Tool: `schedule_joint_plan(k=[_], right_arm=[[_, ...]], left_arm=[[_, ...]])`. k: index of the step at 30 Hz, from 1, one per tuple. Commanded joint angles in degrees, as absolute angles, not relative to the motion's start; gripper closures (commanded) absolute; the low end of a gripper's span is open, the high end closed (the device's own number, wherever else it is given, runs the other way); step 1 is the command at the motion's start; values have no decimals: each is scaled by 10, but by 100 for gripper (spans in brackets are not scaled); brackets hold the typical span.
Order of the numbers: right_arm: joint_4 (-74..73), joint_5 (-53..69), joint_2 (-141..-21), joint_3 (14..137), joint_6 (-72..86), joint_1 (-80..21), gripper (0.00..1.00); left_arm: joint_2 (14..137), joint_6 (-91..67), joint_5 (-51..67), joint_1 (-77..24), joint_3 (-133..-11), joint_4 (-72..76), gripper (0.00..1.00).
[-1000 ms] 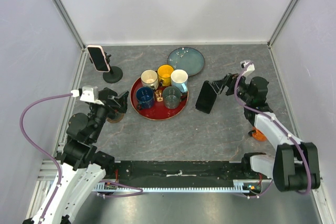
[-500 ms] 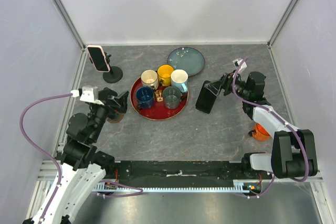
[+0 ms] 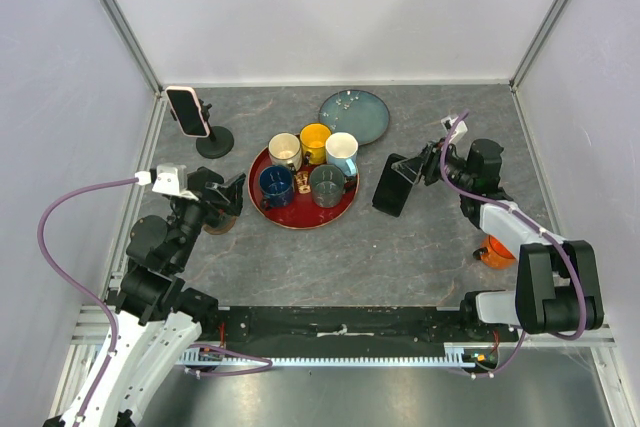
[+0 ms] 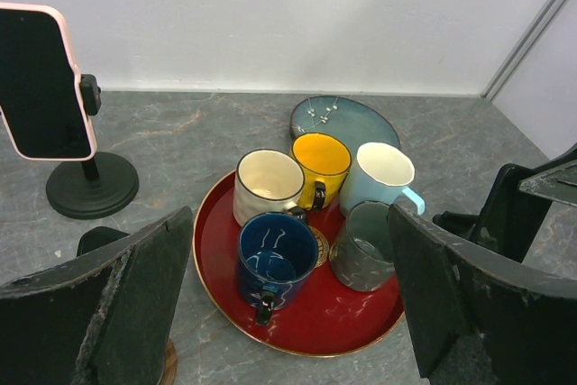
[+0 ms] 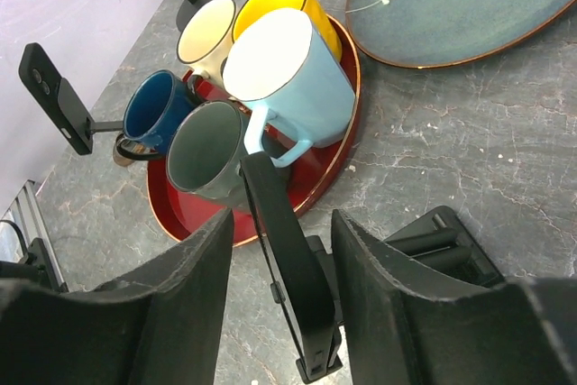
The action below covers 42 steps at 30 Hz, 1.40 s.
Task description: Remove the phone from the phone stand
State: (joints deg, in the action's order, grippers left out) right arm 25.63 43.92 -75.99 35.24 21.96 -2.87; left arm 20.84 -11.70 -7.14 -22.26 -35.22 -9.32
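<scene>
Black phone (image 5: 290, 268) sits tilted in its stand (image 5: 446, 241) on the right half of the tabletop (image 3: 400, 247), just right of the red tray (image 3: 300, 223). Right fingers (image 5: 180, 313) straddle the phone edge-on, narrowed close on both sides. A slim gap shows on one side; whether they grip it cannot be told. The tray carries five mugs (image 3: 341, 152), and a blue plate (image 3: 355, 112) lies behind it. Pink phone (image 3: 187, 111) is clamped on a second stand (image 3: 214, 141) at the back left corner. Left fingers (image 4: 135, 295) are spread wide, holding nothing, near the tray's left side.
</scene>
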Motion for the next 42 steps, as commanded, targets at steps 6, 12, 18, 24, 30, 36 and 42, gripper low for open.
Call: schedule_joint_plan(k=[6, 12, 18, 24, 30, 36, 42], right_arm=[[298, 449, -750, 354, 212, -27, 72], [313, 449, -730, 364, 221, -26, 90], [332, 425, -709, 368, 225, -26, 96], [338, 389, -676, 373, 227, -25, 99], [284, 404, -628, 410, 239, -32, 100], [263, 418, -602, 377, 278, -86, 100], [219, 442, -597, 309, 277, -154, 100]], left_arm=[[205, -110, -60, -224, -352, -77, 5], [204, -110, -59, -224, -352, -76, 5], [204, -109, -58, -224, -352, -77, 5], [204, -110, -57, -225, -352, -77, 5], [205, -110, -56, -224, -352, -77, 5], [207, -110, -57, -224, -352, -77, 5], [208, -109, -58, -224, -352, -77, 6]])
